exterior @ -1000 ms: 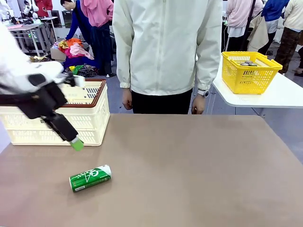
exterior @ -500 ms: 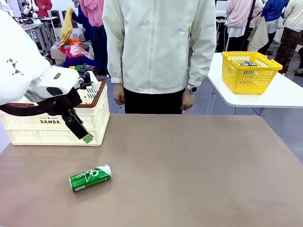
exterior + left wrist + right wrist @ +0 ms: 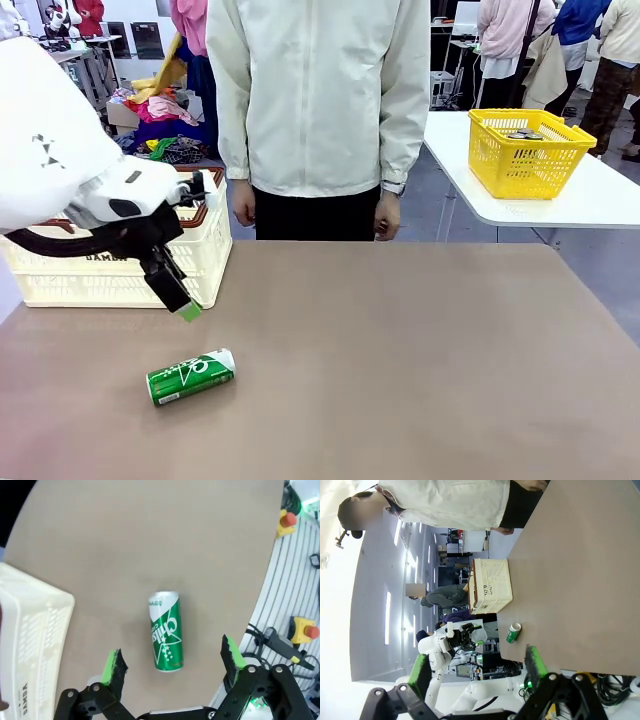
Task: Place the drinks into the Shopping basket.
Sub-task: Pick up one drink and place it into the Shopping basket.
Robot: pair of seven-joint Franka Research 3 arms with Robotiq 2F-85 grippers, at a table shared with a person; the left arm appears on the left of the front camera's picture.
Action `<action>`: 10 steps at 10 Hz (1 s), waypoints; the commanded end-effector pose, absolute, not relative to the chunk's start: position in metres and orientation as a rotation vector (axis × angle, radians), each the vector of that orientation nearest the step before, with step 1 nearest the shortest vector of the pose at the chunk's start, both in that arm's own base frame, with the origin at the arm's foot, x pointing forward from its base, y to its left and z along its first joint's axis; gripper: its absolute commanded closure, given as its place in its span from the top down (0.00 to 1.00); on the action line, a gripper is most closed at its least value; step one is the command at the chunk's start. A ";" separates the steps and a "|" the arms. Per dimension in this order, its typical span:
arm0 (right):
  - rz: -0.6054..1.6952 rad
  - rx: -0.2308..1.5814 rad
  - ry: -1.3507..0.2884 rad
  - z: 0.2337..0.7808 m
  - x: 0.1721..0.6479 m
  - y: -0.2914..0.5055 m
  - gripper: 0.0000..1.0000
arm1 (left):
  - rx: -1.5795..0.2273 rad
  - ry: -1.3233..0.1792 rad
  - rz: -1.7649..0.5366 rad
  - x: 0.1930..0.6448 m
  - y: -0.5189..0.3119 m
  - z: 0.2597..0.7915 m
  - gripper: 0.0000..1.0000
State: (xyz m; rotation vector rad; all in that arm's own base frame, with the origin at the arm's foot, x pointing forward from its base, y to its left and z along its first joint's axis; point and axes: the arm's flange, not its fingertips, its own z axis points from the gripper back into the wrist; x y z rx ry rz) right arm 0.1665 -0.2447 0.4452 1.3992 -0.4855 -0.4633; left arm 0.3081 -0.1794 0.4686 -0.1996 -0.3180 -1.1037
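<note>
- Holding the left gripper (image 3: pixel 188 310) wide open with nothing between its green pads (image 3: pixel 114 664), pointing down just in front of the Shopping basket (image 3: pixel 205 255).
- Swinging it rightward and nearer over the last second, off the basket's front wall and toward the green can (image 3: pixel 191 376). Judging from that, lining up for a pick, not a drop.
- Framing that can between the two pads in the left wrist view, above it and not yet touching.
- Leaving the can where it was, lying on its side at the near left of the tabletop (image 3: pixel 420 350), still outside the basket.
- Keeping the right gripper (image 3: pixel 477 665) spread open and empty, well away from the can.
- Hiding the Shopping basket's inside behind arm and wall, so not possible to tell what is in it.
- Showing something dark in the yellow basket (image 3: pixel 525 165) on the far-right white table (image 3: pixel 585 205), too small to name.
</note>
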 end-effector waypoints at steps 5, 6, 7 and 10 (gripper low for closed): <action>-0.467 1.416 -0.499 0.449 0.168 -0.242 1.00 | -0.117 -0.245 -1.196 0.292 -0.197 0.360 1.00; -0.467 1.416 -0.499 0.449 0.168 -0.242 1.00 | -0.072 -0.237 -1.227 0.288 -0.199 0.353 1.00; -0.467 1.416 -0.499 0.449 0.168 -0.242 1.00 | -0.028 -0.235 -1.215 0.286 -0.197 0.348 1.00; -0.467 1.416 -0.499 0.449 0.168 -0.242 1.00 | 0.031 -0.128 -1.154 0.289 -0.189 0.317 1.00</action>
